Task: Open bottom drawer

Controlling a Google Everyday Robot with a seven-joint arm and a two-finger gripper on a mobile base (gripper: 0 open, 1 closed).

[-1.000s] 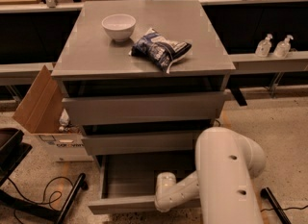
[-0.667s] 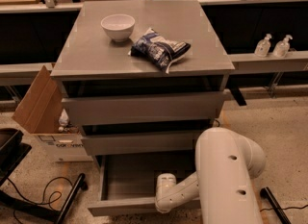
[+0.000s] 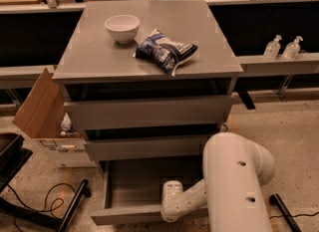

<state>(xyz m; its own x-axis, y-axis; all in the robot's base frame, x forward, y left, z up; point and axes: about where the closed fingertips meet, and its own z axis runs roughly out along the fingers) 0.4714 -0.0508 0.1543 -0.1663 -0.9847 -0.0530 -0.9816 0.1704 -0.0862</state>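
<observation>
The bottom drawer (image 3: pixel 134 183) of the grey cabinet (image 3: pixel 149 111) stands pulled out, its plain grey box showing and its front edge (image 3: pixel 124 216) near the lower border. My white arm (image 3: pixel 234 181) reaches down from the right. The wrist (image 3: pixel 173 201) ends at the drawer's front edge, and the gripper (image 3: pixel 167 215) is there, at the drawer front, mostly hidden behind the wrist. The two drawers above, the top one (image 3: pixel 149 111) and the middle one (image 3: pixel 149 146), are also slightly out.
A white bowl (image 3: pixel 122 28) and a blue snack bag (image 3: pixel 165 51) lie on the cabinet top. An open cardboard box (image 3: pixel 47 121) stands at the left, a black chair base (image 3: pixel 30 206) and cable below it. Two pump bottles (image 3: pixel 281 47) stand on a ledge at the right.
</observation>
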